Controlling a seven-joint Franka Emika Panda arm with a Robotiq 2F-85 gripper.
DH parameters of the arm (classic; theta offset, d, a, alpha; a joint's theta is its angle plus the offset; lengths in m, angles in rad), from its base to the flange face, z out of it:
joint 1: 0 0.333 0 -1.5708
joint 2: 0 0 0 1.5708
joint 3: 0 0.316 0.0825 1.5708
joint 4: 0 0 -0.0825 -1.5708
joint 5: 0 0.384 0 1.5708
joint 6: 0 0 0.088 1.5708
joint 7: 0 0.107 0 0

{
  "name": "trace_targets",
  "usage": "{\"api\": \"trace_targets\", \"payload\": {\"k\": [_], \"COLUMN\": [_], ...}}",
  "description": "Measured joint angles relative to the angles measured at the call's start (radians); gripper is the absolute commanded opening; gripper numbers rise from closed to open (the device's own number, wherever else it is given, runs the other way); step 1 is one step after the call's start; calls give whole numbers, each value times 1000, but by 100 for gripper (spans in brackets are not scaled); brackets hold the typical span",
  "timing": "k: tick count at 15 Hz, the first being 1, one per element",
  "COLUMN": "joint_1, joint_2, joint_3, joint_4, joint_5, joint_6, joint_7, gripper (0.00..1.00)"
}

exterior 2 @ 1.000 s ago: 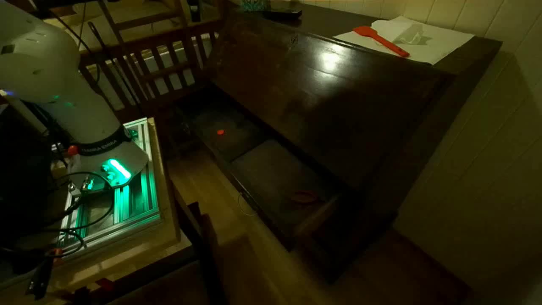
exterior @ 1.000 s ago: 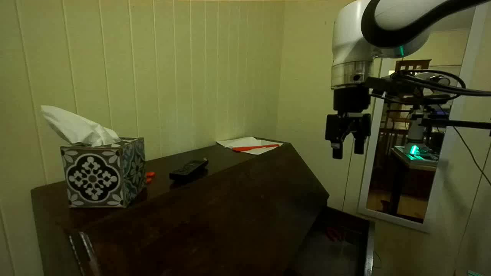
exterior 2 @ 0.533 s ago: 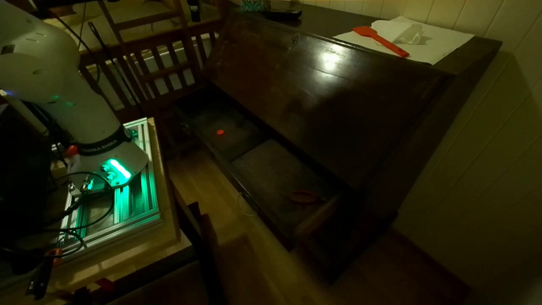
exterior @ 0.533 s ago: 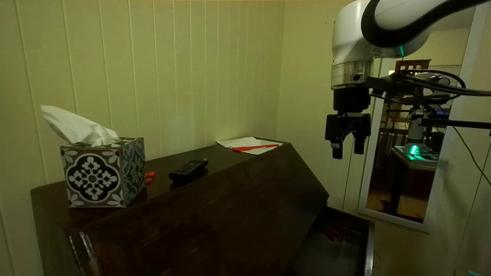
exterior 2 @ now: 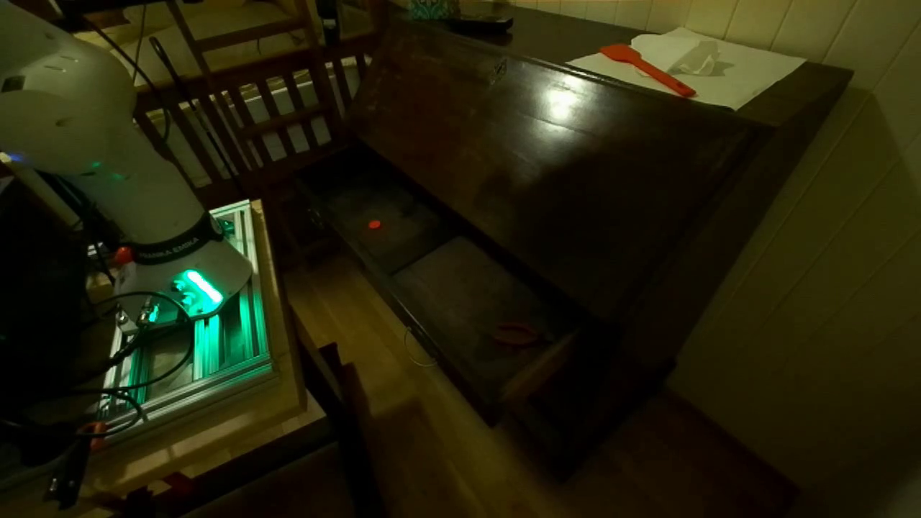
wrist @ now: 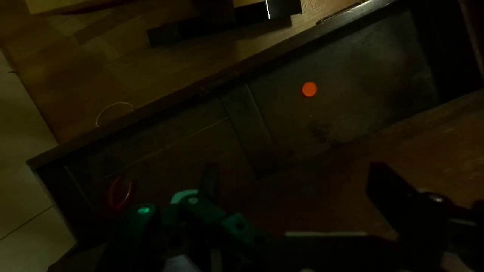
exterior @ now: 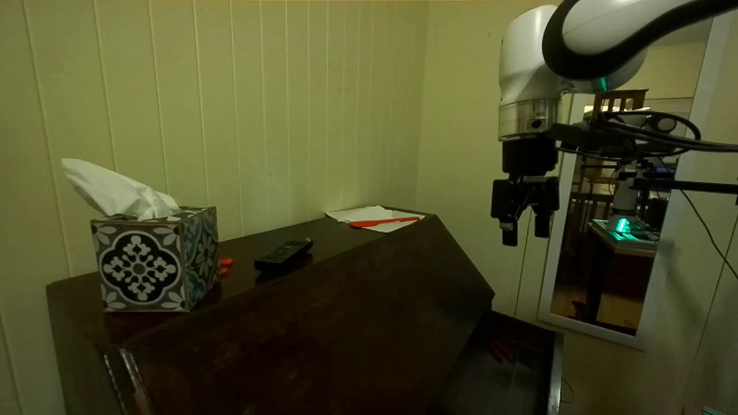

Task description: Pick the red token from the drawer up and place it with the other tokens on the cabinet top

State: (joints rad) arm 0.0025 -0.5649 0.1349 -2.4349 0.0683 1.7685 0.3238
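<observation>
The red token [exterior 2: 374, 225] is a small flat disc lying in the open drawer [exterior 2: 460, 288]. It also shows in the wrist view [wrist: 309, 89], in one compartment of the drawer. The other tokens [exterior: 225, 265] are orange-red and lie on the cabinet top [exterior: 331, 233], partly hidden by the tissue box. My gripper [exterior: 526, 236] is open and empty, pointing down, high above the drawer side of the cabinet. In the wrist view my gripper [wrist: 293, 173] has its fingers wide apart, with the token ahead of them and apart from them.
A patterned tissue box [exterior: 141, 265] and a black remote [exterior: 282, 253] stand on the cabinet top. A red spatula [exterior 2: 647, 70] lies on white paper [exterior 2: 763, 68] there. Red-handled pliers [exterior 2: 516, 334] lie in the drawer. The cabinet's sloping front [exterior 2: 518, 158] rises beside the drawer.
My gripper has moved slightly down within the last half second. The token, drawer and things on the cabinet have not moved.
</observation>
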Motion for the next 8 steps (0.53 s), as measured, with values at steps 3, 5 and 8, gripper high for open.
{"api": "trace_targets", "payload": {"k": [3, 5, 8], "joint_1": [0, 2, 24], "joint_2": [1, 5, 14], "joint_3": [0, 0, -6], "joint_4": [-101, -178, -284], "joint_5": [-13, -14, -14], "joint_6": [78, 123, 169], "joint_7": [-18, -52, -148], "gripper": [100, 100, 100]}}
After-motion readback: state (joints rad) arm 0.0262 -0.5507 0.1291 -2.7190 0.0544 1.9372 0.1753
